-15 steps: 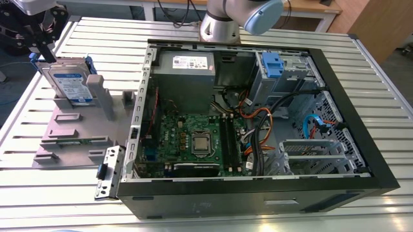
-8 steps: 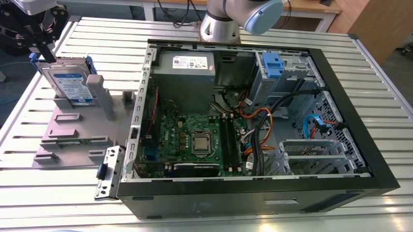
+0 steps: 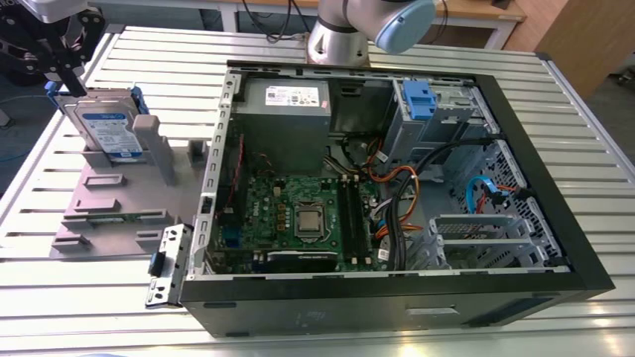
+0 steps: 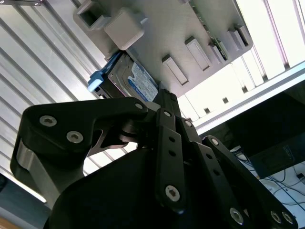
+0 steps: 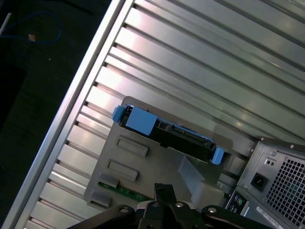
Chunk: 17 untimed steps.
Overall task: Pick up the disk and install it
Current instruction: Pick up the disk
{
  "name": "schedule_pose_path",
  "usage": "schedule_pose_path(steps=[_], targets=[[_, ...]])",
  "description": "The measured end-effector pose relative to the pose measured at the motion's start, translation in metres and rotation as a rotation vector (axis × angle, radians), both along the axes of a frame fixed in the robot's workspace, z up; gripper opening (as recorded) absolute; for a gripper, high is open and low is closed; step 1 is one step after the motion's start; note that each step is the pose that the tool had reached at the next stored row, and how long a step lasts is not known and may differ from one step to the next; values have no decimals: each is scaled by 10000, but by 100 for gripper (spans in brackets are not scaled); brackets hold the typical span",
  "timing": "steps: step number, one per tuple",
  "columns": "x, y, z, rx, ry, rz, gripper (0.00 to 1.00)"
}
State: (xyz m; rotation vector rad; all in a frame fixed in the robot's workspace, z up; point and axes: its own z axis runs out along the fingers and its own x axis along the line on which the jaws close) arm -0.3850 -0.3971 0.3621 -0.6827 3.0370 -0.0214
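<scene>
The disk stands on edge in a grey holder on a grey plate. The plate lies on the slatted metal worktop towards the exterior view's left edge, close beside the open computer case. The gripper hangs over the disk's top edge at the plate's far end. In the first wrist view its black fingertips look pressed together with nothing between them, while the disk sits untouched in its holder with blue rails at both ends.
</scene>
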Motion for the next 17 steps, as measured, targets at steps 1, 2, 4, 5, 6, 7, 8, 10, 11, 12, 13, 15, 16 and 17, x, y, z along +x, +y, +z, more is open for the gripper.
schedule_pose_path(steps=[1, 2, 4, 5, 6, 7, 8, 10, 11, 12, 13, 15, 16, 17], targets=[[0, 0, 0, 0, 0, 8, 11], [0, 0, 0, 0, 0, 16, 11], [0, 0, 0, -1, 1, 33, 11], [0, 0, 0, -2, 0, 40, 11], [0, 0, 0, -2, 0, 48, 11], [0, 0, 0, -3, 0, 56, 11], [0, 0, 0, -4, 0, 64, 11], [0, 0, 0, -5, 1, 81, 11], [0, 0, 0, -5, 1, 88, 11], [0, 0, 0, -6, 1, 95, 11], [0, 0, 0, -6, 0, 102, 11], [0, 0, 0, -7, 1, 116, 11], [0, 0, 0, -8, 1, 123, 11], [0, 0, 0, -8, 1, 130, 11]])
